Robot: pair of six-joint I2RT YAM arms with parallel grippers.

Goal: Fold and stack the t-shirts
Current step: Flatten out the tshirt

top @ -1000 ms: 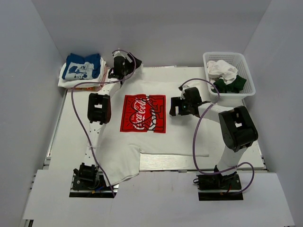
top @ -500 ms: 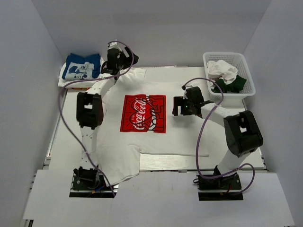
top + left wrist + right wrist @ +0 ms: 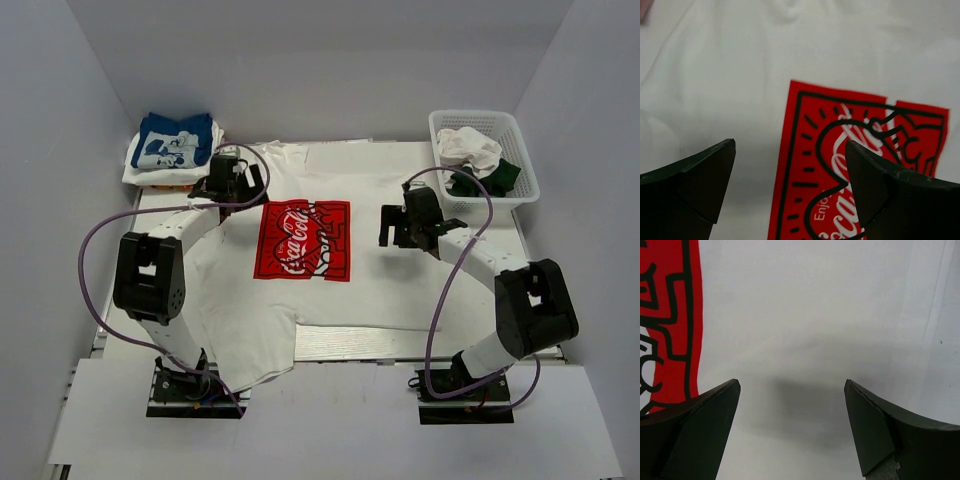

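I am hanging both grippers low over the white t-shirt, which is lying flat and face up across the table. Its collar is pointing to the left, its hem is at the right and a sleeve is spilling over the near edge, so its long axis is running left to right, across in front of my bases. Both pairs of jaws are standing wide apart and gripping nothing; in each wrist view only flat cloth is showing between the fingers.

What I am judging the next move to turn on is this: the red print is sitting between my 2 grippers. My left gripper is poised just beside the print's far left corner, toward the shoulder. My right gripper is poised to the print's right, level with its middle, over plain white cloth. Each end of the shirt is therefore nearer its own arm.

The folded pile, with the blue shirt on top, is waiting at the far left, nearer my left arm. The basket is standing far right.
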